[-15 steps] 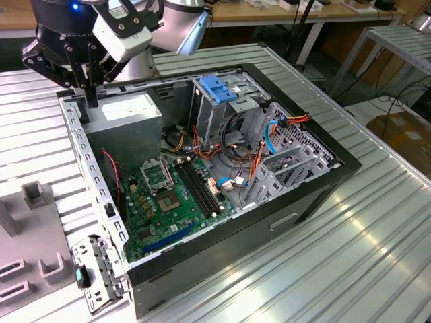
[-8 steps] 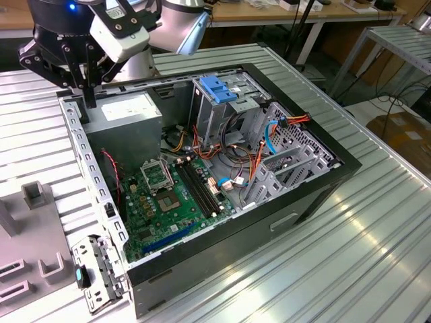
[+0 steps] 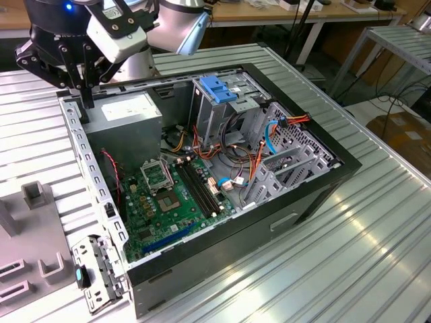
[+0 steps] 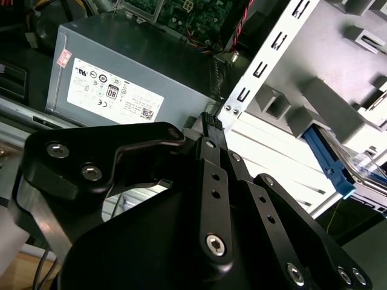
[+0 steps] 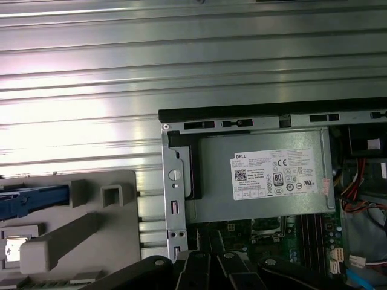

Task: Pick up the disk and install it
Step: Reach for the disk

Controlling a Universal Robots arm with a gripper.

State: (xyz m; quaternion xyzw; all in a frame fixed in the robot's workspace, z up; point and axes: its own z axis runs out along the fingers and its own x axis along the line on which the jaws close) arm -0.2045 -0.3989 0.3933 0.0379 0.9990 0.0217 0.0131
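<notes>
Gripper (image 4: 209, 122) is empty, with the jaws pinched together at the tips as far as I can make out in the second wrist view. The tips hang right at the corner rim of the open PC case (image 4: 261, 65), and the power supply (image 4: 124, 75) is just beyond them. The disk (image 5: 31, 200) is well off to one side of the jaws, outside the case. It's slotted edge-on in the grey holder (image 5: 91, 232), and mostly you just see its blue rail.
</notes>
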